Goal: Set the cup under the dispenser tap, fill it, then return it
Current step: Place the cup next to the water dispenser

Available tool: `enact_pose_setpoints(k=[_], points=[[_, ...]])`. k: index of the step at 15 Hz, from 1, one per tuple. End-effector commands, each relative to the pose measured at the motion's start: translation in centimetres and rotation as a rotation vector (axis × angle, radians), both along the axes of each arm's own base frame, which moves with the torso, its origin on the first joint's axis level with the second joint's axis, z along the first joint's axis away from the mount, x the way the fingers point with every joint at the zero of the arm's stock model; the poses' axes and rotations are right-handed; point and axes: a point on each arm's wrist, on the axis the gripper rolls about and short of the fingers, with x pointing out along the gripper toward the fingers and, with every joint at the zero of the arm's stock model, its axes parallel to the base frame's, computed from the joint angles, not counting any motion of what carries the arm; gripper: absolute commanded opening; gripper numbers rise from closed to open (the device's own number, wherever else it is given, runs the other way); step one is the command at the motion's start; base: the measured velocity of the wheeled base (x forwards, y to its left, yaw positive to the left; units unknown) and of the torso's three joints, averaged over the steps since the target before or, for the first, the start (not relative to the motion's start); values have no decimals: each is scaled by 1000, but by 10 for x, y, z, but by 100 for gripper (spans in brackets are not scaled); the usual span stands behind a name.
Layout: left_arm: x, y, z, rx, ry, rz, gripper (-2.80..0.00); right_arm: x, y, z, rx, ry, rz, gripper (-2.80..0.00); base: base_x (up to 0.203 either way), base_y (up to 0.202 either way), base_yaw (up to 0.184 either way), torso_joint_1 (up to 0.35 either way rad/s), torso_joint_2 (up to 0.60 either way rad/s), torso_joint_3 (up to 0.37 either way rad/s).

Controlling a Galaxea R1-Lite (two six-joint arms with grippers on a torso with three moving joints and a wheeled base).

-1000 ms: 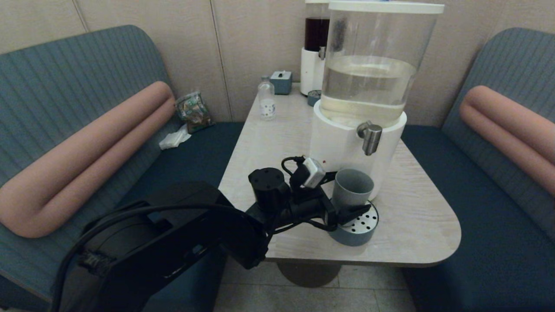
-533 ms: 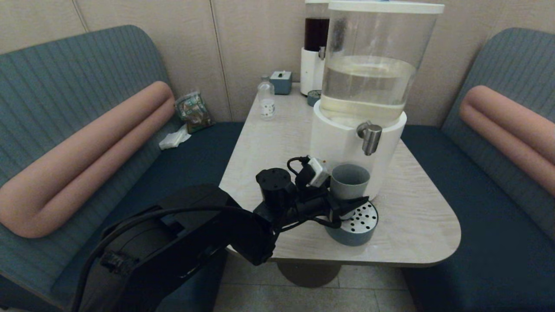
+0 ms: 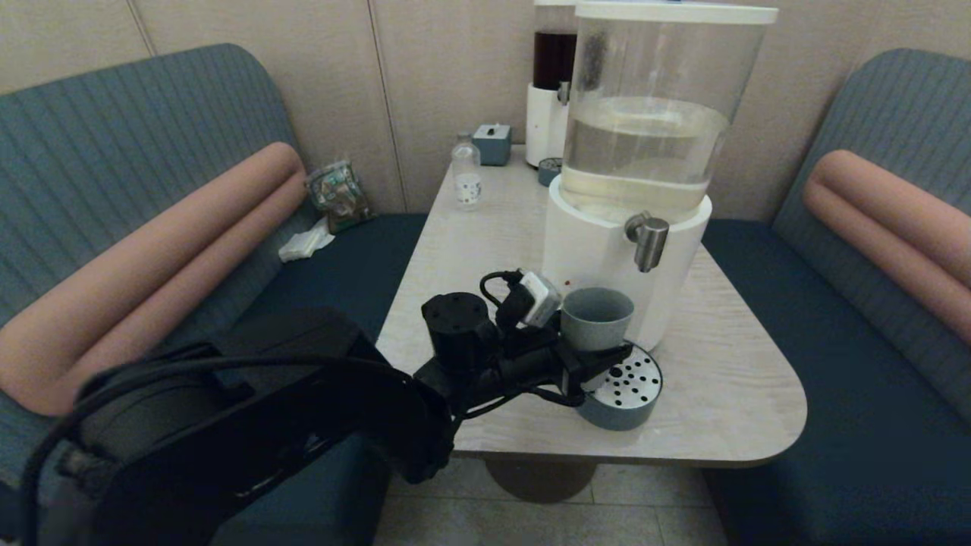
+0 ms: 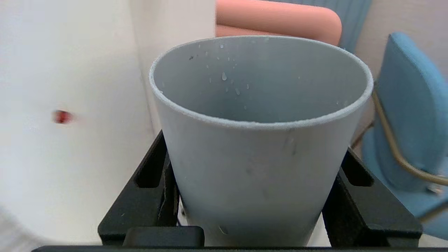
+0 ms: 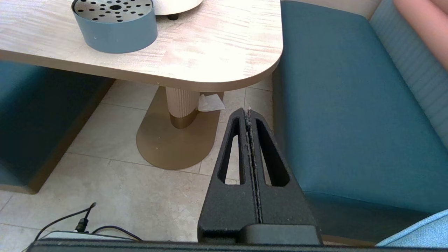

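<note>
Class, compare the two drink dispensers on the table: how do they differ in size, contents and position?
The big dispenser is wide, with a clear tank of pale liquid; the slimmer dispenser behind it is narrow and holds dark liquid. The big dispenser stands nearer the robot, the slimmer dispenser against the wall. Both have white bases and a steel tap.

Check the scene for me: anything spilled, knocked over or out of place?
Nothing spilled or tipped. The cup sits upright in the left gripper, droplets on its inner wall. Only oddities: a crumpled white tissue on the floor by the table pedestal, and a snack bag on the bench.
</note>
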Motion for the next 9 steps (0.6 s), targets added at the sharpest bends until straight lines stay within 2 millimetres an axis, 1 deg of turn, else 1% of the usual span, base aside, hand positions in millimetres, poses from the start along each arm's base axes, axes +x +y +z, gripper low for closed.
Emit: enact_pose_setpoints(k=[1,2,4,6,7,8,9], points=[[-11,21,33,-32,-36,20,-280,0,0,0,-1,-1,1,-280,0,0,0,0,0,0],[-10,35,38,-33,-31,49,-280,0,0,0,-1,-1,1,-280,0,0,0,0,0,0],[-2,70,55,-46,-46,132,-280,0,0,0,-1,-1,1,-280,0,0,0,0,0,0],[12,101,62,-60,-49,213,-280,0,0,0,-1,-1,1,-280,0,0,0,0,0,0],[23,117,63,-71,-40,256,-280,0,0,0,-1,-1,1,-280,0,0,0,0,0,0],[32,125,60,-79,-29,279,-280,0,0,0,-1,-1,1,-280,0,0,0,0,0,0],[44,130,52,-80,-19,300,-280,0,0,0,-1,-1,1,-280,0,0,0,0,0,0]])
